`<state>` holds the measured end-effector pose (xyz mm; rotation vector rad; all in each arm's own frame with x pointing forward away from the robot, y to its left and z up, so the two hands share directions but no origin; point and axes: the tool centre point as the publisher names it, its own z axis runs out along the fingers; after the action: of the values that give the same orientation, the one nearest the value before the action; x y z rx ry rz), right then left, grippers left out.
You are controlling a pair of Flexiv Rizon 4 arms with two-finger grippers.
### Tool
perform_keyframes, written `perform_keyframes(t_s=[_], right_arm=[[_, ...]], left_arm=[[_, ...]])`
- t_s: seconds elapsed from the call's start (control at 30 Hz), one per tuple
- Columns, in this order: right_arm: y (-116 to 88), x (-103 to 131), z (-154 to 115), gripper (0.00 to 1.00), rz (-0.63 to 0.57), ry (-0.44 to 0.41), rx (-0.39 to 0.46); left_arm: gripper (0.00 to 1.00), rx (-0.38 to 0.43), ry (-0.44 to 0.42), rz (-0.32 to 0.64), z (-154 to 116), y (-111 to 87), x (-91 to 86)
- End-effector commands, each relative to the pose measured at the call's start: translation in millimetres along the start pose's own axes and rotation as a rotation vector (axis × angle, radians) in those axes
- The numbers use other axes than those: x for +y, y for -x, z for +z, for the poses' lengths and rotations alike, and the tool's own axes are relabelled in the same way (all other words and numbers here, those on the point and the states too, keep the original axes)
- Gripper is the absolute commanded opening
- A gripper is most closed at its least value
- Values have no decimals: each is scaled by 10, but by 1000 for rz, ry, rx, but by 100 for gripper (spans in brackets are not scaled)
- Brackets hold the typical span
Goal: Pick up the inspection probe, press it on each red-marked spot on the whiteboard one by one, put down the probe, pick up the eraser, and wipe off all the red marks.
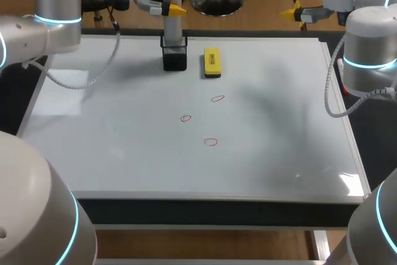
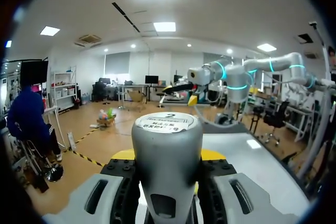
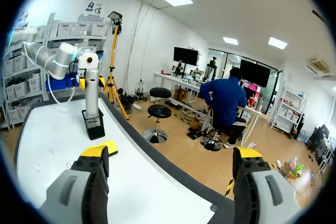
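The inspection probe (image 1: 172, 20), a grey cylinder, was seen upright in a black mesh holder (image 1: 175, 58) at the far edge of the whiteboard (image 1: 124, 147), a little left of that edge's middle. The left gripper (image 1: 170, 9) was placed at the probe's upper part, above the holder's rim, with the left arm (image 1: 56, 10) coming in over the far left corner. In the left wrist view the probe's grey body was found between the two fingers (image 2: 105, 192), with the black pads pressed against it from both sides, so the probe was pinched; the yellow tips were only partly shown behind the probe's rounded top. In the head view the probe's lower end was already lifted up near the holder's rim, well off its bottom.

The yellow eraser (image 1: 212, 62) was laid flat just beside the holder, on its right, near the same far edge and apart from both grippers. Near the whiteboard's middle a far red mark (image 1: 217, 98), a left red mark (image 1: 186, 118) and a near red mark (image 1: 211, 142) were drawn as small rings, all well apart from the probe.

The right gripper (image 1: 295, 17) was held beyond the far right corner of the whiteboard, well apart from the probe and the eraser; its fingers (image 3: 89, 182) were spread wide with nothing between them. In the right wrist view the probe and holder were seen far ahead of it, across the whiteboard.
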<state>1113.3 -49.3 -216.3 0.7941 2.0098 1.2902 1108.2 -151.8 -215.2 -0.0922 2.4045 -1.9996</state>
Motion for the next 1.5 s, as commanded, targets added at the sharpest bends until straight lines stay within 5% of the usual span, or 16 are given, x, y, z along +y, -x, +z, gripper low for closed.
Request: perform_keyframes(t_s=[0.03, 0.87, 1.5], right_arm=[[5, 1, 0, 100, 0, -1, 1], [5, 1, 0, 100, 0, -1, 1], [5, 1, 0, 100, 0, -1, 1]], left_arm=[[0, -18, 10, 13, -62, -55, -141], [0, -92, -34, 60, -421, -92, -494], [0, -230, -33, 22, -1289, -281, -181]])
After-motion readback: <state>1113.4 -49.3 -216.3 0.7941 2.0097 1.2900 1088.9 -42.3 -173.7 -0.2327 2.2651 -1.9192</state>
